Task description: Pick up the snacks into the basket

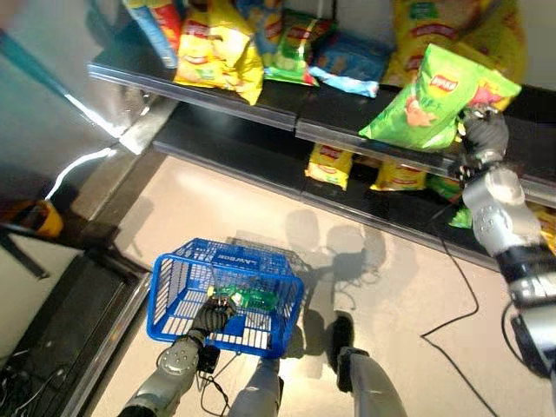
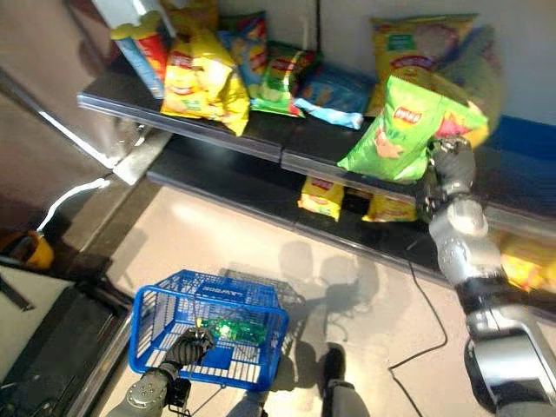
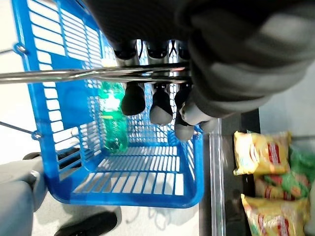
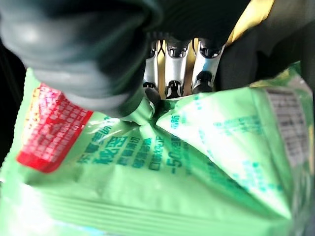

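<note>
dark shelf [image 1: 261,104] | beige floor [image 1: 217,217] | yellow object [image 1: 39,217] at left

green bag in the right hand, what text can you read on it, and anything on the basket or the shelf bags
green bag, pinched by the right hand: pale print and a red panel on its back, too blurred to quote.
green bag, front: a red logo, too small to read.
blue basket, its handle held by the left hand: white lettering on the rim, too small to read.
yellow bags on the shelf: red logos, too small to read.
</note>
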You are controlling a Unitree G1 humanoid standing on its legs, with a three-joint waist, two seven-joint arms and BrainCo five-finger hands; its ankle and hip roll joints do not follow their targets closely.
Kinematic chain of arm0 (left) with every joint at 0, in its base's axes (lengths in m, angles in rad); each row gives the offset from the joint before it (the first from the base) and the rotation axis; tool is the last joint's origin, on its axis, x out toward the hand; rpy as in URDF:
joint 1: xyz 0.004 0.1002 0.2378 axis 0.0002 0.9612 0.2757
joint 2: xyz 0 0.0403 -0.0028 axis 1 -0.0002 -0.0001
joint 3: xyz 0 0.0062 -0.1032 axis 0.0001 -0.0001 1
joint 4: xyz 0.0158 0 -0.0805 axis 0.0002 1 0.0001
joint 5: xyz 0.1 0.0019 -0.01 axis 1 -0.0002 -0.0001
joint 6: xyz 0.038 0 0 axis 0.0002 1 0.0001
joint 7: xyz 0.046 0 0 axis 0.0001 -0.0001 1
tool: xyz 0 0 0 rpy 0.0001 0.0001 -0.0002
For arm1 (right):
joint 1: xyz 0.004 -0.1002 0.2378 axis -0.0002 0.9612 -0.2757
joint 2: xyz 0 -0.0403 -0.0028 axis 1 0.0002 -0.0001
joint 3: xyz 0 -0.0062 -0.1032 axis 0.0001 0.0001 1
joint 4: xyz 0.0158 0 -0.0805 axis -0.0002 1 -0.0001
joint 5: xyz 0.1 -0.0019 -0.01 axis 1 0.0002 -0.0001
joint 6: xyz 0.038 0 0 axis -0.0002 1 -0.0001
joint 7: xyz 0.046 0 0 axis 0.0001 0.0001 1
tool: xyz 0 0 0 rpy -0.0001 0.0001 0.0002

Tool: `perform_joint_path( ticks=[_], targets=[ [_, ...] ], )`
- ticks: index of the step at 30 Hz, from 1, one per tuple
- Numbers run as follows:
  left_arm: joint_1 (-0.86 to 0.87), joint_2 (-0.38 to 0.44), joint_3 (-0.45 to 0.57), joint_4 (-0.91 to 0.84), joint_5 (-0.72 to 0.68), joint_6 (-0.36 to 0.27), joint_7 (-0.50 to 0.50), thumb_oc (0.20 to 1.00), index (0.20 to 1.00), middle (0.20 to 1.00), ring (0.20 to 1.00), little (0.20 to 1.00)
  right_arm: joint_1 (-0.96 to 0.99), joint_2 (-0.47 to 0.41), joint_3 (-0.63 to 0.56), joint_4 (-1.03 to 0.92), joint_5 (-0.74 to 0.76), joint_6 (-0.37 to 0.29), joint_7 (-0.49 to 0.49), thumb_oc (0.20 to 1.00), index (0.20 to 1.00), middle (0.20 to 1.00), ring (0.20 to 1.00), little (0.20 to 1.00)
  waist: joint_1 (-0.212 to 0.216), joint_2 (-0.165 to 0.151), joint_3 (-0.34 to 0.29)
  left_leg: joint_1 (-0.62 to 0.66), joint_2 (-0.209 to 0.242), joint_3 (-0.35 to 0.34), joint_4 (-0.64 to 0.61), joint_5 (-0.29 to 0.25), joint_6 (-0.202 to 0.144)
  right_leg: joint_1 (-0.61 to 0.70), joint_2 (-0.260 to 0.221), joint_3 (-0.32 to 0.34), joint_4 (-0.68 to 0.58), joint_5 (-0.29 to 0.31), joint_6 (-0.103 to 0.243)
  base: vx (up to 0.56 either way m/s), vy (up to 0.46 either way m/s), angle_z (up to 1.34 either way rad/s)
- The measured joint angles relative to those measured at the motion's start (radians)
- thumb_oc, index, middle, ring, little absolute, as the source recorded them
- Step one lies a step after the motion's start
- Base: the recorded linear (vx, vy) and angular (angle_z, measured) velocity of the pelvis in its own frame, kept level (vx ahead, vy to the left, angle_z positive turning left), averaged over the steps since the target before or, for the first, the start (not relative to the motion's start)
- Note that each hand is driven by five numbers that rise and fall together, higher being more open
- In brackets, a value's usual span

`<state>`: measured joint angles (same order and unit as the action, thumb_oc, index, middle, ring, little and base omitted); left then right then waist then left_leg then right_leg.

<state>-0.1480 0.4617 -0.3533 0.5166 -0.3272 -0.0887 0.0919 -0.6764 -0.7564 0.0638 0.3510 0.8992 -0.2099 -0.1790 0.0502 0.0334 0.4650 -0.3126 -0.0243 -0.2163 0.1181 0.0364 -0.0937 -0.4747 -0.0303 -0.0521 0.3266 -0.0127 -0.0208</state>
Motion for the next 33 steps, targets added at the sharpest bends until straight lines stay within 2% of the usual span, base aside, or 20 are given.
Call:
perform_joint_path(
  ticks=[3, 4, 6, 8, 11, 15, 23, 27, 31, 32, 33],
  targets=[
    [0.001, 0.000, 0.034, 0.015, 0.007, 0.013, 0.005, 0.200, 0.200, 0.200, 0.200, 0.200, 0.179, 0.025, -0.072, -0.117, 0.008, -0.005, 0.020, 0.200, 0.200, 0.200, 0.200, 0.200, -0.035, -0.024, 0.003, 0.023, 0.002, 0.027, -0.002, -0.008, 0.012, 0.031, 0.007, 0.030, -0.050, 0.027, 0.016, 0.02, 0.091, -0.40],
    [0.016, 0.000, 0.054, 0.012, 0.028, 0.014, 0.006, 0.200, 0.200, 0.200, 0.200, 0.200, 0.291, 0.067, -0.118, -0.197, 0.009, -0.012, 0.033, 0.200, 0.200, 0.200, 0.200, 0.200, -0.052, -0.032, 0.003, 0.029, 0.003, 0.034, -0.002, -0.011, 0.016, 0.045, 0.008, 0.034, -0.070, 0.034, 0.022, 0.00, 0.054, -0.22],
    [0.023, 0.002, 0.067, 0.016, 0.040, 0.016, 0.010, 0.200, 0.200, 0.200, 0.200, 0.200, 0.359, 0.083, -0.121, -0.233, 0.014, -0.011, 0.051, 0.200, 0.200, 0.200, 0.200, 0.200, -0.066, -0.050, 0.002, 0.035, 0.004, 0.062, -0.003, -0.015, 0.021, 0.047, 0.008, 0.044, -0.088, 0.048, 0.030, 0.00, 0.082, -0.41],
    [0.027, -0.005, 0.078, 0.012, 0.041, 0.017, 0.008, 0.200, 0.200, 0.200, 0.200, 0.200, 0.485, 0.144, -0.176, -0.322, 0.015, -0.011, 0.084, 0.200, 0.200, 0.200, 0.200, 0.200, -0.088, -0.058, 0.000, 0.036, 0.002, 0.088, -0.005, -0.018, 0.025, 0.051, 0.013, 0.070, -0.124, 0.070, 0.035, 0.02, 0.070, -0.42],
    [0.048, -0.010, 0.105, 0.013, 0.062, 0.017, 0.008, 0.200, 0.200, 0.200, 0.200, 0.200, 0.549, 0.176, -0.168, -0.357, 0.016, -0.004, 0.123, 0.200, 0.200, 0.200, 0.200, 0.200, -0.092, -0.072, -0.003, 0.043, 0.009, 0.135, -0.007, -0.027, 0.035, 0.054, 0.011, 0.085, -0.160, 0.099, 0.056, 0.01, 0.061, -0.50],
    [0.058, -0.021, 0.122, 0.014, 0.080, 0.019, 0.010, 0.200, 0.200, 0.200, 0.200, 0.200, 0.637, 0.242, -0.162, -0.396, 0.017, 0.003, 0.181, 0.200, 0.200, 0.200, 0.200, 0.200, -0.120, -0.089, -0.005, 0.061, 0.004, 0.165, -0.007, -0.035, 0.039, 0.072, 0.017, 0.116, -0.190, 0.129, 0.034, 0.01, 0.049, -0.26],
    [0.068, -0.024, 0.124, 0.014, 0.117, 0.021, 0.009, 0.200, 0.200, 0.200, 0.200, 0.200, 0.796, 0.213, -0.004, -0.419, 0.014, 0.096, 0.309, 0.200, 0.200, 0.200, 0.200, 0.200, -0.120, -0.108, -0.005, 0.075, 0.021, 0.183, -0.009, -0.042, 0.033, 0.088, 0.029, 0.131, -0.220, 0.144, 0.047, -0.01, 0.010, -0.10],
    [0.064, -0.022, 0.119, 0.015, 0.118, 0.021, 0.014, 0.200, 0.200, 0.200, 0.200, 0.200, 0.827, 0.207, 0.116, -0.289, -0.092, 0.148, 0.353, 0.200, 0.200, 0.200, 0.200, 0.200, -0.122, -0.124, -0.005, 0.076, 0.021, 0.184, -0.011, -0.042, 0.033, 0.087, 0.028, 0.131, -0.222, 0.144, 0.047, 0.00, 0.000, 0.00],
    [0.061, -0.021, 0.103, 0.015, 0.118, 0.020, 0.027, 0.200, 0.200, 0.200, 0.200, 0.200, 0.761, 0.276, 0.212, -0.019, -0.234, 0.170, 0.340, 0.200, 0.200, 0.200, 0.200, 0.200, -0.118, -0.132, -0.005, 0.075, 0.021, 0.185, -0.021, -0.040, 0.035, 0.087, 0.026, 0.125, -0.231, 0.147, 0.050, -0.02, -0.010, 0.00],
    [0.057, -0.022, 0.094, 0.016, 0.118, 0.020, 0.036, 0.200, 0.200, 0.200, 0.200, 0.200, 0.716, 0.318, 0.244, 0.083, -0.283, 0.173, 0.323, 0.200, 0.200, 0.200, 0.200, 0.200, -0.117, -0.132, -0.004, 0.074, 0.021, 0.185, -0.022, -0.040, 0.035, 0.087, 0.026, 0.124, -0.234, 0.148, 0.049, 0.00, 0.000, 0.00],
    [0.055, -0.023, 0.090, 0.015, 0.118, 0.020, 0.037, 0.200, 0.200, 0.200, 0.200, 0.200, 0.691, 0.330, 0.259, 0.108, -0.299, 0.176, 0.315, 0.200, 0.200, 0.200, 0.200, 0.200, -0.116, -0.132, -0.004, 0.074, 0.020, 0.185, -0.023, -0.040, 0.035, 0.086, 0.025, 0.124, -0.236, 0.151, 0.046, 0.00, 0.000, 0.00]
  ],
)
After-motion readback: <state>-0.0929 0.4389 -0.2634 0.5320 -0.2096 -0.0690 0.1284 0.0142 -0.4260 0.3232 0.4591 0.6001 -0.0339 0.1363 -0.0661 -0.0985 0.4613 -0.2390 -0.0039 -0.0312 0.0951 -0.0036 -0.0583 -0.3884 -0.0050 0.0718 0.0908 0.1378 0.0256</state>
